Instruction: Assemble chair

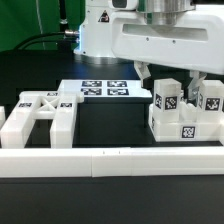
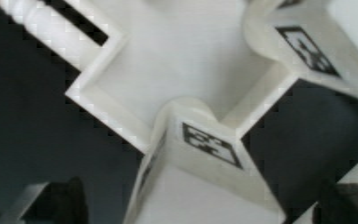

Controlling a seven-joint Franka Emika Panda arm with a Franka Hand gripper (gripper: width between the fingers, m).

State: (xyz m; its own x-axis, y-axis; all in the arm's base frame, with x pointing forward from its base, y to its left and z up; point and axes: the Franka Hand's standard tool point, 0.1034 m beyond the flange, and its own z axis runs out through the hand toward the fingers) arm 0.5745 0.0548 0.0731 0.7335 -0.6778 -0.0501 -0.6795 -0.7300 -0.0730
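Fingers (image 1: pixel 143 73) of mine stand wide to either side of an upright square post (image 1: pixel 166 97) of the chair (image 1: pixel 186 126), clear of its faces, so I judge the post stands in its slab unaided. That chair sits on the dark tabletop (image 1: pixel 110 125) at the exterior view's right, just behind the long white rail (image 1: pixel 110 160), likely a backstop; its parts are chunky matte white plastic, square-edged, with black-and-white tags.

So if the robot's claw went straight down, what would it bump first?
Probably the chunky white plastic chair with black-and-white square tags, right beneath the open gripper, though depth is unclear.
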